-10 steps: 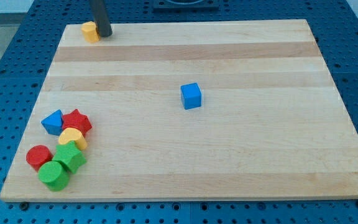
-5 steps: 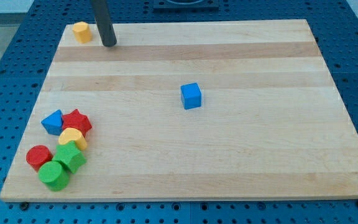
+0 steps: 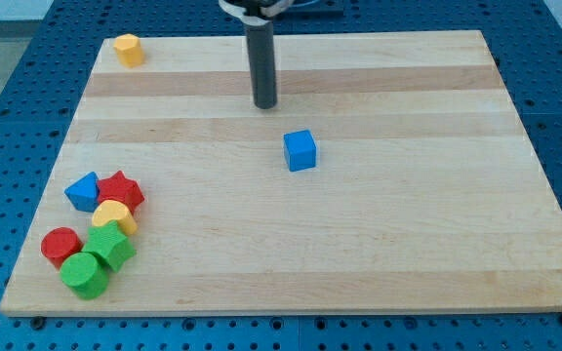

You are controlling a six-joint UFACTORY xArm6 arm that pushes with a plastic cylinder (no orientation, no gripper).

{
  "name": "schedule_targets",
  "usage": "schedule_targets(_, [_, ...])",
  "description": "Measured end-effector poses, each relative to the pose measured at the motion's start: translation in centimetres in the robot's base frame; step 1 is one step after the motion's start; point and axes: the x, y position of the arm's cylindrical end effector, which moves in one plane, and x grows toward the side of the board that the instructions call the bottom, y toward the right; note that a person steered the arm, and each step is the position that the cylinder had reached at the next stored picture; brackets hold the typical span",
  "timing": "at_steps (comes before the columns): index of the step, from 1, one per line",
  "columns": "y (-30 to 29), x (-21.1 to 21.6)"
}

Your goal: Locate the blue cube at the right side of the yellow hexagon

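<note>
The blue cube (image 3: 301, 151) sits near the middle of the wooden board (image 3: 379, 224). The yellow hexagon (image 3: 128, 49) lies at the board's top left corner. My tip (image 3: 265, 103) rests on the board above and slightly left of the blue cube, a short gap away, not touching it. The yellow hexagon is far to the tip's left.
A cluster lies at the bottom left: a blue block (image 3: 83, 190), a red star (image 3: 120, 191), a yellow block (image 3: 114, 214), a green star (image 3: 111, 244), a red block (image 3: 60, 245) and a green cylinder (image 3: 85, 275).
My tip has moved from beside the yellow hexagon to the right and downward, now near the blue cube. The hexagon shifted slightly left early on; the other blocks stayed put.
</note>
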Motion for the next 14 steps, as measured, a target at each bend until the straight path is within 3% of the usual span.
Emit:
schedule_targets(4, [9.4, 6.1])
schedule_targets(6, [10.0, 9.0])
schedule_targets(12, [-0.3, 10.2])
schedule_targets(14, [-0.4, 8.1])
